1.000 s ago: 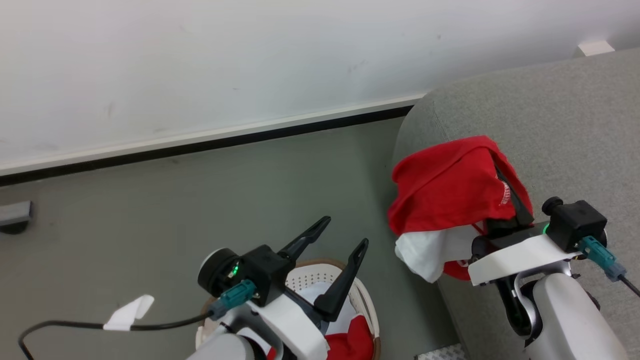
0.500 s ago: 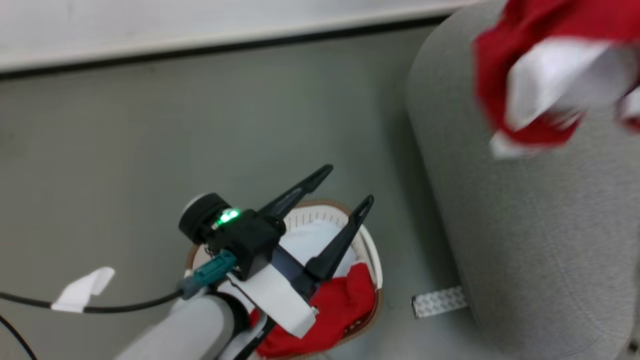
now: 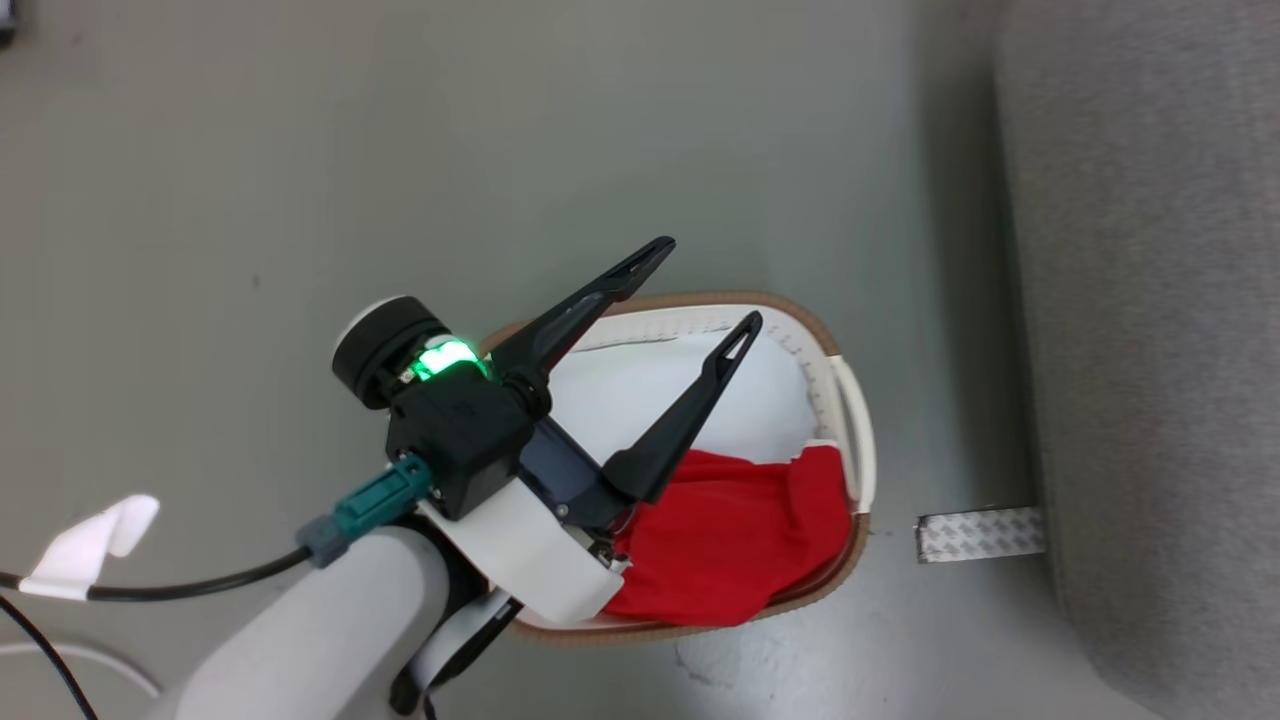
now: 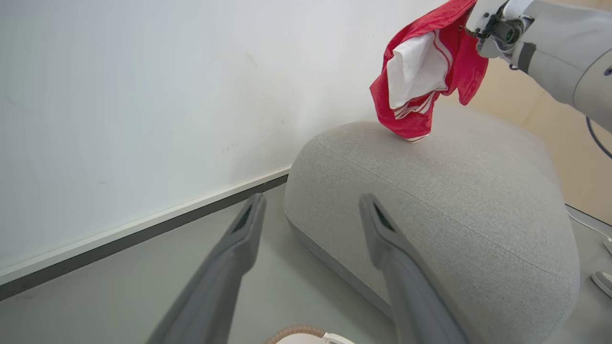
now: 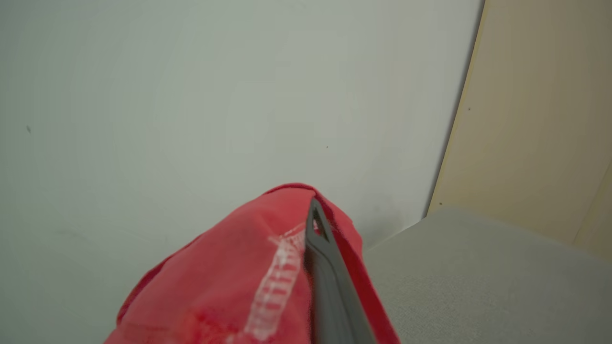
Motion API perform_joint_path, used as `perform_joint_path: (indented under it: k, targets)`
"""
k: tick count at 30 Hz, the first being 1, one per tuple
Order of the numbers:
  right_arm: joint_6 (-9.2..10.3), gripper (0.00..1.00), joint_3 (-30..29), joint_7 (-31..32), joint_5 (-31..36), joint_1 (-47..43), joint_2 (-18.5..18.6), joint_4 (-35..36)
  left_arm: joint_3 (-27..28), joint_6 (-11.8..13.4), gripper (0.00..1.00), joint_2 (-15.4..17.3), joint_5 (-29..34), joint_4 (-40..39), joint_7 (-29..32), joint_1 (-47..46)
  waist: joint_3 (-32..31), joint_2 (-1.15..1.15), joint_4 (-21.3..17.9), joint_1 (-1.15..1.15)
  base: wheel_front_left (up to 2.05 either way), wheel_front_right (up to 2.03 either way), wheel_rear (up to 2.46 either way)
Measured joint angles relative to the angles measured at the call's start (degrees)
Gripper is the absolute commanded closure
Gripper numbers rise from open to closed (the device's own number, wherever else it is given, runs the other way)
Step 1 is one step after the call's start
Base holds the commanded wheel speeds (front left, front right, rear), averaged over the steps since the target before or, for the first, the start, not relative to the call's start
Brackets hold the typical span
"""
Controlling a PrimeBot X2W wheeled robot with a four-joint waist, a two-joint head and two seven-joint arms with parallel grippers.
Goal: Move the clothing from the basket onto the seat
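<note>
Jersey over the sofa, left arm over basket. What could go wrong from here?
1. The held garment hangs from the shut right gripper over the rounded arm of the sofa; released there, it might slide to the floor.
2. Its fabric drapes over that gripper's finger and could cling on release.
3. The open left gripper may pinch the white pad along with the red garment in the basket.

The basket (image 3: 862, 430) stands on the floor (image 3: 200, 150) left of the seat (image 3: 1150, 300) (clothing (image 3: 730, 540) lies inside).

Red clothing (image 4: 466, 67) with white striped trim, cream basket (image 3: 862, 440) with brown rim, grey seat (image 4: 430, 200), grey-green floor (image 3: 300, 150)
</note>
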State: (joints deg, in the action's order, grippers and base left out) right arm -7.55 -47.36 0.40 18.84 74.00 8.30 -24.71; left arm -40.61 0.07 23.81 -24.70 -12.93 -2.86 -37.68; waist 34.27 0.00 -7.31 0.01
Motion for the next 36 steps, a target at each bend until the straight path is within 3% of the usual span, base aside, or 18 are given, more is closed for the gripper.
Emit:
perform_joint_path:
  k: [7, 8, 10, 11, 12, 16, 25, 29, 36]
  targets:
    - [0.0, 1.0, -13.34, -3.18, 8.15, -7.92, -1.75, -5.66, -0.2, -0.03, 0.0, 0.58, -0.21, 2.32, -1.25, 0.94, 2.59, 0.0, 3.21, 0.0, 0.0, 0.0, 0.0]
    - [-0.01, 0.96, -14.85, -3.86, 8.81, -8.7, -1.77, -6.75, -0.16, -0.02, 0.0, 0.82, -0.21, 2.67, -1.29, 1.26, 2.65, 0.0, 3.29, 0.0, 0.0, 0.0, 0.0]
    - [0.0, 0.75, -16.63, -5.12, 10.87, -9.76, -1.86, -8.8, 0.01, 0.12, 0.0, 1.34, -0.3, 3.05, -1.57, 1.84, 2.47, 0.0, 3.02, -0.01, 0.0, 0.0, 0.0]
    - [0.0, 0.41, -17.0, -5.95, 11.9, -10.17, -2.09, -9.61, 0.15, 0.26, 0.0, 1.69, -0.37, 3.22, -1.62, 1.98, 2.31, 0.0, 2.75, -0.01, 0.0, 0.0, 0.0]
    - [0.0, 0.0, -17.34, -6.86, 12.99, -10.5, -2.31, -10.33, 0.27, 0.48, 0.0, 1.94, -0.38, 3.35, -1.64, 2.11, 2.11, 0.0, 2.49, -0.01, 0.0, 0.0, 0.0]
    - [0.0, 0.0, -17.04, -9.65, 15.1, -12.4, -2.92, -14.55, 0.53, 1.02, 0.0, 2.26, -0.64, 3.88, -1.69, 3.13, 0.75, 0.0, 1.32, -0.01, 0.0, 0.0, 0.0]
    - [-0.01, 0.0, -8.1, -15.13, 16.3, -20.47, -4.17, -18.13, 2.0, 4.11, 0.0, 2.6, -2.09, 5.37, -2.75, 6.73, -4.68, 0.0, -1.0, -0.01, 0.0, 0.0, 0.0]
    - [-0.01, 0.0, -1.27, -15.37, 12.34, -26.96, -5.33, -15.94, 3.24, 5.66, 0.0, 3.6, -3.33, 6.67, -3.57, 9.74, -7.98, 0.0, -2.0, -0.01, 0.0, 0.0, 0.0]
    - [-0.01, 0.0, 17.01, -15.45, -3.94, -37.77, -5.52, -10.0, 5.49, 8.88, 0.0, 3.37, -5.31, 10.04, -7.06, 14.38, -14.58, 0.0, -2.74, -0.02, 0.0, 0.0, 0.0]
